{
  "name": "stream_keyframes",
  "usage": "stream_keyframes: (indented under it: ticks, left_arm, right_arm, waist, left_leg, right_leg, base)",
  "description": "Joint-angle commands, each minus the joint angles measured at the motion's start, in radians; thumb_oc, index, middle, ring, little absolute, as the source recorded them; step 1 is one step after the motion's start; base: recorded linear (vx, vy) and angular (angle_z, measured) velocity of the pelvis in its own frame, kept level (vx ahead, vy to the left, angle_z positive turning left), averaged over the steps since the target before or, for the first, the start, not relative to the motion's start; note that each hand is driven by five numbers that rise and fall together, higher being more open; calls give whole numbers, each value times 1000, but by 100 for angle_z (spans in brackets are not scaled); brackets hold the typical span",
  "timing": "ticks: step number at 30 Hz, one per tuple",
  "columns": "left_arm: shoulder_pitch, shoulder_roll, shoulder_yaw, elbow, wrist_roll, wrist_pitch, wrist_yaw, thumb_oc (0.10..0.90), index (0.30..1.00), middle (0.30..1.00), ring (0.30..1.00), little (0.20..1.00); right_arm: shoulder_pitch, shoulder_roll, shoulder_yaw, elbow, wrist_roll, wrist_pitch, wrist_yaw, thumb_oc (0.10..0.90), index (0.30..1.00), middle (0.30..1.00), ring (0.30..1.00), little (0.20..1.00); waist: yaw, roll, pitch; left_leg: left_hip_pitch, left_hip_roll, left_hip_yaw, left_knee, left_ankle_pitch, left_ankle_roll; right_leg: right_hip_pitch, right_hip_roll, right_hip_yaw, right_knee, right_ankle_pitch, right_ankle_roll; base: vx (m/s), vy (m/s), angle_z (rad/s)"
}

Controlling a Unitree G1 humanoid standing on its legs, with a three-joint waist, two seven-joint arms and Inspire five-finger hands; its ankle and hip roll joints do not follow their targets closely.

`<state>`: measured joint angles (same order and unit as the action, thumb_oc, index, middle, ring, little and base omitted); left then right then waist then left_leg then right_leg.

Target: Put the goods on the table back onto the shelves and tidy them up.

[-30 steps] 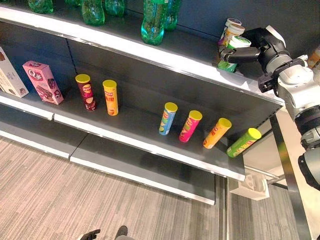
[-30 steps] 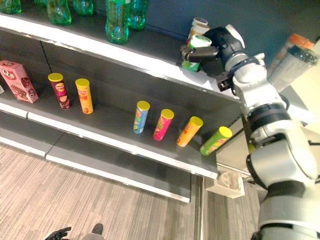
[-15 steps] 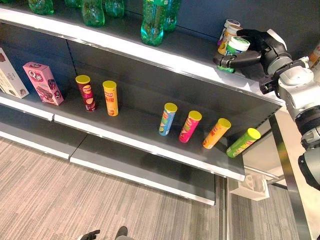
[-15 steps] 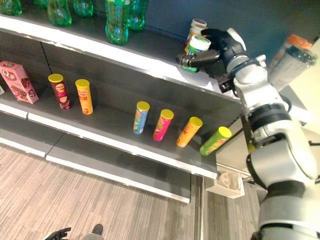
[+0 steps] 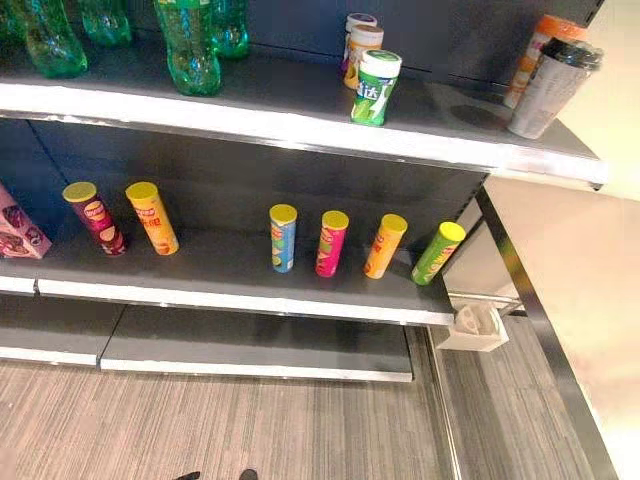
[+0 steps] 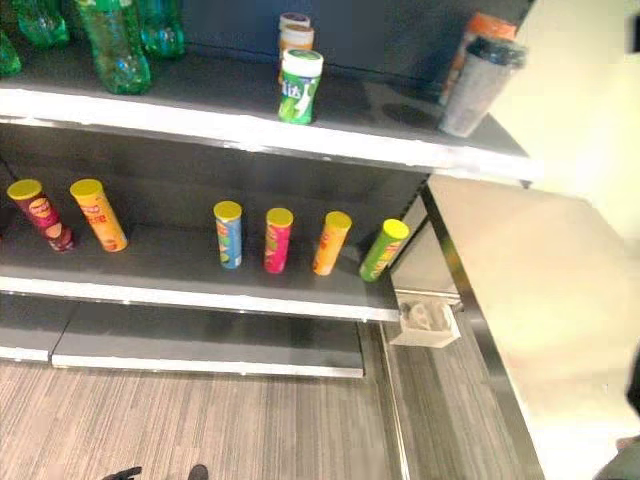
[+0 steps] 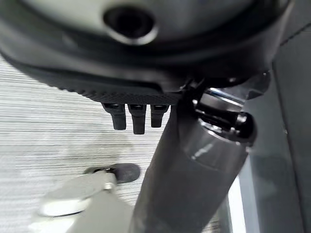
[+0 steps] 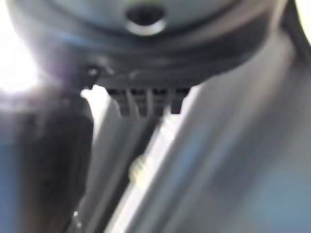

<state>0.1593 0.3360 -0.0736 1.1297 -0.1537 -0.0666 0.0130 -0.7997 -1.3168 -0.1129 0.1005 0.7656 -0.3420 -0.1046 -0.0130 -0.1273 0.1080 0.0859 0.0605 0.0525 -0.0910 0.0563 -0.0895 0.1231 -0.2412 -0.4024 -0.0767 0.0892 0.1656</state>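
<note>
The green-and-white tub now stands upright and alone on the top shelf, just in front of two small jars; the right hand that was holding it has let go and pulled away. Its fingers look straight and empty, as do the left hand's. That item seems placed. The beige surface to the right is probably where the next goods are.
</note>
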Motion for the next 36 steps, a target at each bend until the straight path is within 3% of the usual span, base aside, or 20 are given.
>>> stream_keyframes:
  ticks: [1,2,4,7,8,9,11,13,16,17,23,27,29,30,31,32,33,36]
  left_arm:
    - [-14,40,-17,-10,38,-32,-2,800,900,900,900,900]
    - [-5,36,-6,-24,57,-29,-7,800,900,900,900,900]
    - [-5,45,-4,-40,68,-29,-6,800,900,900,900,900]
    - [-2,71,2,-75,63,-27,-11,800,900,900,900,900]
    - [1,82,18,-98,55,-25,-8,800,900,900,900,900]
    - [3,95,35,-108,39,-22,-4,800,900,900,900,900]
    - [11,99,36,-118,31,-23,-3,800,900,900,900,900]
    - [14,97,41,-131,32,-26,-9,800,900,900,900,900]
    - [12,95,45,-135,38,-24,-12,800,900,900,900,900]
    - [13,84,33,-143,34,-22,-16,800,900,900,900,900]
    - [5,58,-1,-160,30,-22,-27,800,900,900,900,900]
    - [0,54,-16,-189,15,-21,-36,800,900,900,900,900]
    - [2,51,-18,-194,7,-21,-36,800,900,900,900,900]
    - [1,50,-17,-198,-2,-21,-34,800,900,900,900,900]
    - [7,49,-26,-209,-15,-26,-31,800,900,900,900,900]
    - [4,45,-26,-211,-18,-26,-31,800,900,900,900,900]
    - [0,40,-26,-210,-20,-25,-32,800,900,900,900,900]
    - [-12,42,-36,-209,-14,-25,-35,800,900,900,900,900]
  right_arm:
    - [-11,1,-46,7,-61,-60,-84,800,900,900,900,900]
    - [187,55,-224,-90,-136,-59,-113,800,900,900,900,900]
    - [277,95,-296,-121,-166,-45,-125,800,900,900,900,900]
    - [350,103,-336,-139,-224,-20,-143,800,900,900,900,900]
    - [378,108,-339,-128,-264,14,-147,800,900,900,900,900]
    - [415,94,-334,-100,-324,54,-150,800,900,900,900,900]
    - [434,90,-345,-83,-333,64,-150,800,900,900,900,900]
    - [481,88,-353,-38,-401,100,-155,800,900,900,900,900]
    - [537,89,-393,-23,-418,114,-150,800,900,900,900,900]
    - [558,84,-395,-4,-410,117,-139,800,900,900,900,900]
    - [571,54,-382,28,-384,109,-114,800,900,900,900,900]
    - [531,40,-328,49,-367,103,-101,800,900,900,900,900]
    - [508,38,-302,55,-354,101,-94,800,900,900,900,900]
    - [477,33,-265,67,-352,104,-88,800,900,900,900,900]
    - [451,24,-216,80,-365,117,-80,800,900,900,900,900]
    - [439,17,-200,81,-369,119,-76,800,900,900,900,900]
    - [438,17,-200,81,-368,119,-75,800,900,900,900,900]
    - [434,21,-208,98,-371,113,-87,800,900,900,900,900]
  waist:
    - [32,-31,-50]
    - [-1,-18,-29]
    - [-12,-16,-13]
    - [10,-4,14]
    - [10,12,17]
    - [16,14,14]
    - [24,14,8]
    - [33,-3,-14]
    - [40,-17,-36]
    - [32,-10,-50]
    - [1,33,-50]
    - [-1,51,-18]
    - [2,55,-6]
    - [9,59,8]
    - [36,43,31]
    - [43,34,37]
    - [39,28,35]
    - [59,37,41]
  left_leg:
    - [19,-21,68,4,-145,28]
    - [29,-22,114,4,-157,39]
    - [26,-25,142,4,-151,47]
    - [34,-1,199,4,-152,46]
    - [31,25,234,4,-152,39]
    - [33,45,268,4,-144,30]
    - [37,53,283,4,-147,24]
    - [36,55,329,6,-138,8]
    - [43,72,349,9,-127,-12]
    - [59,115,362,11,-112,-40]
    - [73,209,368,53,-83,-87]
    - [5,297,332,288,-39,-110]
    - [-11,312,307,345,-20,-111]
    - [-34,319,264,401,5,-111]
    - [-96,259,178,438,7,-77]
    - [-140,199,123,424,-46,-60]
    - [-163,163,111,389,-89,-50]
    - [-210,112,82,260,-51,-48]
  right_leg:
    - [-88,-69,59,34,105,93]
    - [-124,-68,98,44,136,96]
    - [-152,-74,107,52,155,96]
    - [-182,-91,63,89,163,96]
    - [-171,-121,-4,99,154,96]
    - [-159,-142,-51,105,157,96]
    - [-152,-145,-62,100,165,96]
    - [-122,-155,-115,54,171,96]
    - [-92,-128,-125,1,138,96]
    - [-91,-85,-93,-4,94,95]
    - [-84,8,-65,-7,7,50]
    - [-56,91,-42,-11,-67,-19]
    - [-47,110,-36,-11,-82,-34]
    - [-37,125,-27,-11,-96,-47]
    - [-41,122,-20,-11,-94,-67]
    - [-40,120,-7,-11,-99,-65]
    - [-42,115,0,-11,-100,-55]
    - [-40,117,31,-11,-96,-44]
  base:
    - [-75,141,-84]
    - [-111,90,-59]
    - [-135,62,-70]
    - [-110,-33,-114]
    - [-26,-104,-113]
    - [-21,-151,-105]
    - [0,-122,-91]
    - [36,-172,-55]
    - [114,-253,-54]
    - [149,-351,-22]
    - [75,-261,-19]
    - [38,-248,-22]
    - [41,-142,-32]
    - [-21,-196,-35]
    - [-31,-159,-39]
    - [-20,-98,-38]
    - [82,-13,-57]
    - [98,70,-45]
